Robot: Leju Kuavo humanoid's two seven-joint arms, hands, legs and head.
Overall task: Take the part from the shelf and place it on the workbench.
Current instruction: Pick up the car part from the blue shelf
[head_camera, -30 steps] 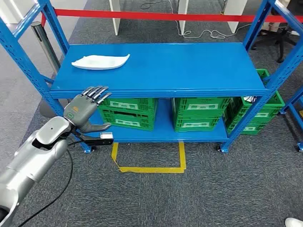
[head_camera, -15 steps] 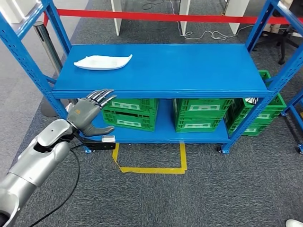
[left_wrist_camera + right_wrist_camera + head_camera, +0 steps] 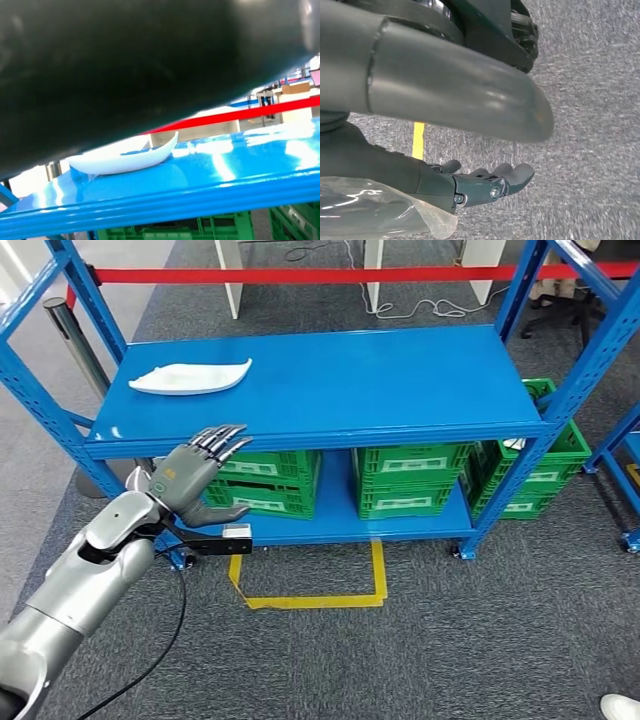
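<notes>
One white part (image 3: 190, 378) lies on the shelf's (image 3: 362, 380) top board, near its back left corner, untouched. We hold our left hand (image 3: 189, 478) empty with fingers spread, just in front of the board's front edge and below it. Our right hand (image 3: 486, 182) hangs over the carpet, fingers loosely extended, holding nothing. We judge the reach is under way; next we must lift the hand over the edge toward the part.

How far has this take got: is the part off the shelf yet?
Nothing is done: the white part lies on the blue shelf, untouched. The left hand hovers empty at the shelf's front edge. The right hand hangs empty. Grasp and workbench placement remain.
</notes>
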